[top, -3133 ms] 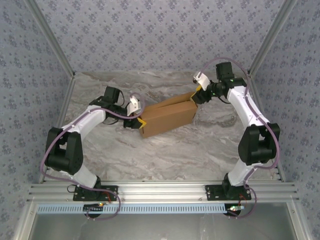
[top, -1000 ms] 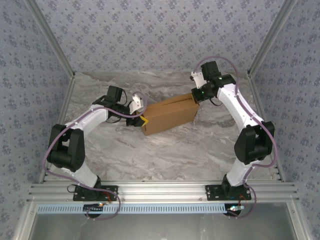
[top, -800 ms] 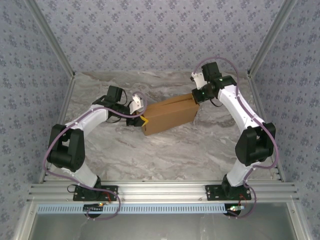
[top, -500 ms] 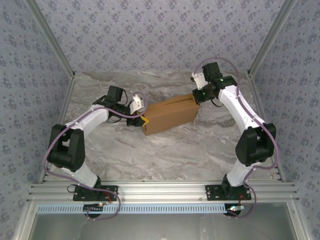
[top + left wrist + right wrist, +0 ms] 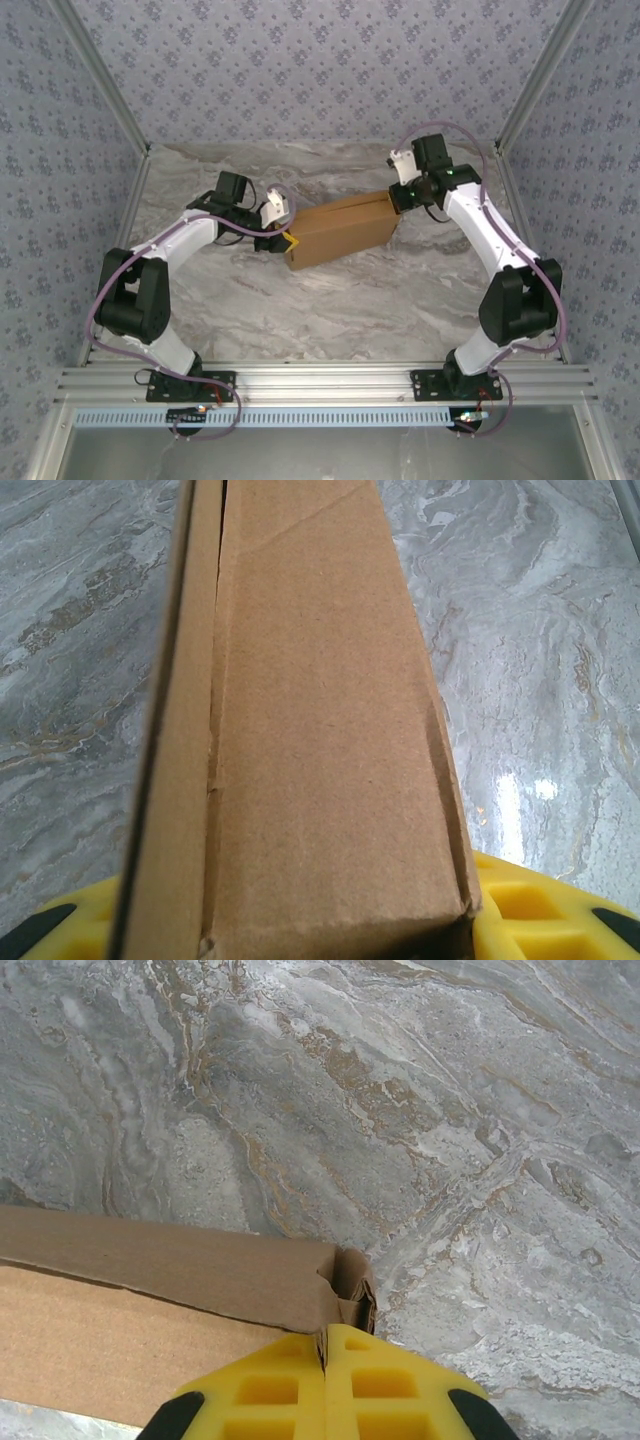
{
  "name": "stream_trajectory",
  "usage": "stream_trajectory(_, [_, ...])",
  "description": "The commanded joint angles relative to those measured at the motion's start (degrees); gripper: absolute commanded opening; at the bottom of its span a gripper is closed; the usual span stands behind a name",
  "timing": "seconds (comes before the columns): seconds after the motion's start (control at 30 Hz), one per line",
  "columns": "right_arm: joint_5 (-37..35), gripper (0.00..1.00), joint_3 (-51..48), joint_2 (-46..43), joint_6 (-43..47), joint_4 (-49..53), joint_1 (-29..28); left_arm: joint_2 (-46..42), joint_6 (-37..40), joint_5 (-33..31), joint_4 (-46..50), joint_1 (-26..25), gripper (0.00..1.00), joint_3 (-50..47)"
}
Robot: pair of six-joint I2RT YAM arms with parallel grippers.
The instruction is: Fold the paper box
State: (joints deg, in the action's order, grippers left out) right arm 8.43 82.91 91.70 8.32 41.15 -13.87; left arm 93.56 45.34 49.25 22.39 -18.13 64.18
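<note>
Top view: one paper box (image 5: 340, 232), brown and not yet fully closed, lies in the middle of the grey marble counter (image 5: 300, 310), between two arms. The left arm is bent at the elbow and its pincer (image 5: 285, 241) is at the left end of the box. The right arm reaches forward and its pincer (image 5: 398, 198) is at the far right corner of the box. Patterned walls (image 5: 300, 70) stand around.

Left wrist view: the box (image 5: 320, 730) sits between two yellow fingers (image 5: 530, 910), so this pincer is grasping it.

Right wrist view: the right pincer (image 5: 325, 1360) is clenched, its fingers pressed together, and the tips touch the box corner (image 5: 345, 1285).
</note>
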Motion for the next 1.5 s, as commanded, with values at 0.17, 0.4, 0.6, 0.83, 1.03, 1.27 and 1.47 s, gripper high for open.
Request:
stream_trajectory(0.17, [-3.3,0.07,-5.3,-2.9,-4.3,1.8,2.1,0.1,-4.5,-6.7,1.4,1.6,0.46,0.2])
stream_trajectory(0.4, [-3.7,0.07,-7.6,-4.5,-4.6,-0.2,2.2,-1.1,-5.6,-6.7,-0.2,1.4,0.56,-0.6])
stream_trajectory(0.6, [-3.5,0.07,-7.5,-4.6,-4.6,-0.6,1.9,-2.3,-6.8,-6.5,-1.5,1.2,0.64,-1.3])
stream_trajectory(0.83, [-4.3,0.07,-7.5,-4.5,-5.9,-1.1,1.4,-2.3,-8.9,-6.3,-2.4,1.2,0.68,-1.1])
stream_trajectory(1.03, [-4.9,0.06,-7.7,-4.6,-6.8,-1.9,0.4,-2.6,-9.9,-6.2,-2.7,1.2,0.70,-1.0])
stream_trajectory(1.27, [-5.8,0.06,-6.6,-4.0,-7.3,-1.9,-1.1,-3.8,-13.6,-8.0,-4.5,1.2,0.71,-1.8])
stream_trajectory(1.47, [-6.4,0.07,-5.3,-3.3,-7.7,-1.3,-1.7,-7.9,-17.8,-11.5,-7.0,1.3,0.72,-5.1])
